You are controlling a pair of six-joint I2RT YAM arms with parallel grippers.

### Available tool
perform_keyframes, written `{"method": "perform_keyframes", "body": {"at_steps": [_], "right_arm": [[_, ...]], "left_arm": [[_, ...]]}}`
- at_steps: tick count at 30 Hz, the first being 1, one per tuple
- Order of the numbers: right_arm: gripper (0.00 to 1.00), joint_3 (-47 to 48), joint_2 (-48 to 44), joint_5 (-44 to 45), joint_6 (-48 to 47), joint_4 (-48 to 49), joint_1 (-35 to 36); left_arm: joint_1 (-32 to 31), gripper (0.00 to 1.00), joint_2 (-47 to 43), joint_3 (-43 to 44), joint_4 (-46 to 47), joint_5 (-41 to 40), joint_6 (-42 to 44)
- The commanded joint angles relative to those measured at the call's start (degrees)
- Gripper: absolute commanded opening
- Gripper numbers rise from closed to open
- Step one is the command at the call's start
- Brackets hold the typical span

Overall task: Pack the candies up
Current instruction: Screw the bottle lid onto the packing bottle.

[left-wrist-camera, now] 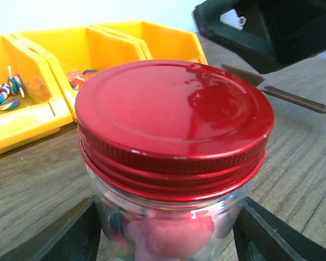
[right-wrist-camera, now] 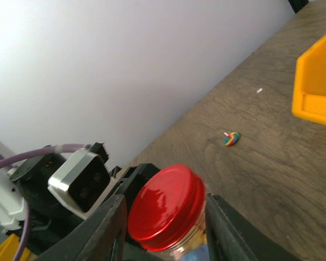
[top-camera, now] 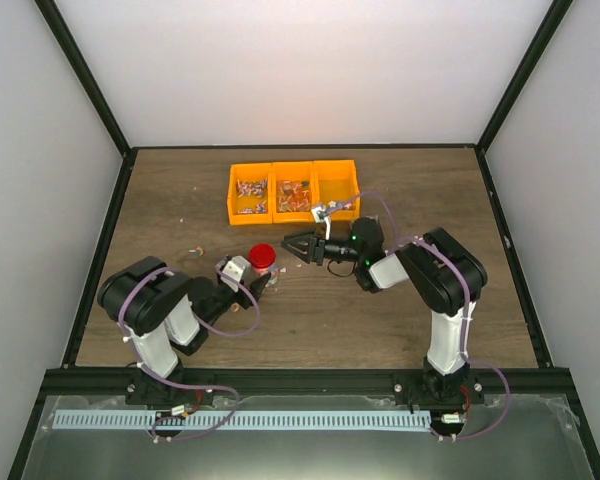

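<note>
Candies sit inside the clear jar, which our left gripper clamps by the glass, while our right gripper points at the red lid, not yet touching it.

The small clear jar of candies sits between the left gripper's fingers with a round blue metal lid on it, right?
No: the round metal lid on the small clear jar is red, not blue, as the left wrist view shows. The rest holds.

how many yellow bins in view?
3, side by side in a row beyond the arms: left bin, middle bin, right bin. None look hidden.
</note>
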Motion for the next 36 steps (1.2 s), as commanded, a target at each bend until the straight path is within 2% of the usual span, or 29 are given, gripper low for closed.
{"method": "perform_keyframes", "body": {"at_steps": [1, 3, 5, 9, 12, 16, 20, 25, 33, 36], "right_arm": [[0.34, 3.84, -1.23, 2.44, -4.51, -10.22, 0.53], [0.26, 5.61, -2.16, 4.95, -6.43, -17.25, 1.05], [0.24, 6.75, -2.70, 6.00, -7.48, -21.23, 1.42], [0.25, 10.10, -3.04, 7.43, -10.04, -30.11, 2.56], [0.30, 11.58, -3.41, 8.03, -11.39, -32.86, 3.56], [0.30, 13.67, -2.94, 7.60, -13.08, -36.35, 4.52], [0.26, 14.14, -2.69, 7.30, -13.92, -37.72, 5.12], [0.19, 11.48, -3.30, 6.00, -12.81, -34.87, 5.43], [0.01, 7.73, -4.13, 4.68, -10.62, -31.38, 6.02], [0.01, 6.01, -4.34, 3.19, -9.11, -29.28, 6.02]], "left_arm": [[0.24, 0.63, 1.19, 0.35, 2.24, 3.92, 0.19], [0.19, 0.63, 1.13, 0.65, 1.49, 4.12, 0.50], [0.19, 0.62, 1.16, 0.78, 1.24, 4.35, 0.53], [0.19, 0.62, 1.30, 1.38, 0.06, 4.79, 0.64], [0.19, 0.62, 1.34, 1.46, -0.02, 4.55, 0.79], [0.19, 0.62, 1.57, 2.06, -1.15, 4.63, 0.93], [0.23, 0.62, 2.10, 2.62, -1.85, 4.57, 1.06], [0.19, 0.61, 2.73, 2.94, -2.01, 4.33, 0.89], [0.19, 0.60, 2.84, 3.33, -2.59, 3.39, 0.31], [0.19, 0.60, 2.75, 3.39, -2.87, 3.29, 0.35]]}}
